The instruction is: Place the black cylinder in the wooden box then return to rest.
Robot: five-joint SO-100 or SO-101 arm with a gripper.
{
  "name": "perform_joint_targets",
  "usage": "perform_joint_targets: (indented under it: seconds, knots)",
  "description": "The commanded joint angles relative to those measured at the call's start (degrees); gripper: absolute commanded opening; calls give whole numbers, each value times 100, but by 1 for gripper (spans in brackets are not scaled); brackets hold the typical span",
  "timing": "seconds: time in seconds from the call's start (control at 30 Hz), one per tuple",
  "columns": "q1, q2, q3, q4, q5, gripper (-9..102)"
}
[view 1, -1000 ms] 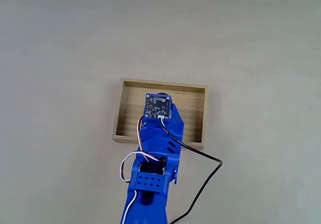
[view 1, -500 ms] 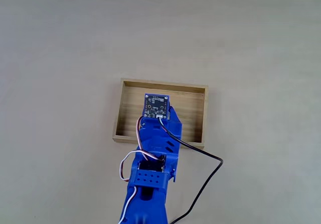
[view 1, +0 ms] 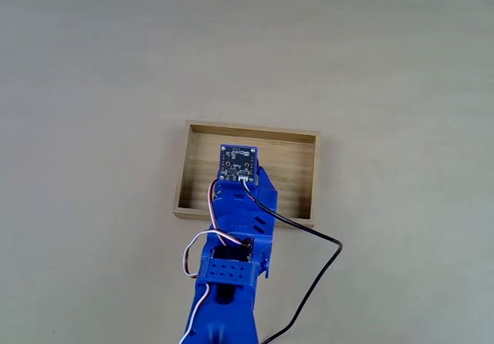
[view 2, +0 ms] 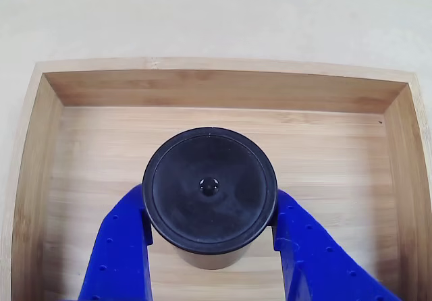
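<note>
Here's the close-up from the other view, sweeping left to right: the left wall of the wooden box (view 2: 27, 179), then a blue finger (view 2: 121, 247) pressed against the black cylinder (view 2: 209, 193), and the second blue finger on its far side. The gripper (view 2: 210, 237) is clamped on the cylinder, which sits upright over the middle of the box floor, inside the walls. Whether its base touches the grained wood, I cannot tell; the bottom edge looks very near it.

In the fixed view, the blue arm (view 1: 231, 267) reaches up from the bottom edge over the wooden box (view 1: 297, 166), its small circuit board (view 1: 238, 163) above the tray, a black cable (view 1: 309, 282) trailing right.

So carrying looks done. Left to do: let go, then return to rest.
</note>
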Motion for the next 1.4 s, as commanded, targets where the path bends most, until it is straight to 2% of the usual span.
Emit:
perform_joint_targets:
  seconds: [0.0, 0.4, 0.8, 1.0, 1.37]
  knots:
    - [26, -88, -281, -237, -123, 19]
    - [158, -211, -264, -237, -149, 33]
    - [158, -861, -246, -35, -88, 36]
    - [141, -1468, -237, 642, -88, 36]
    - [18, -3850, 176, 2602, -167, 33]
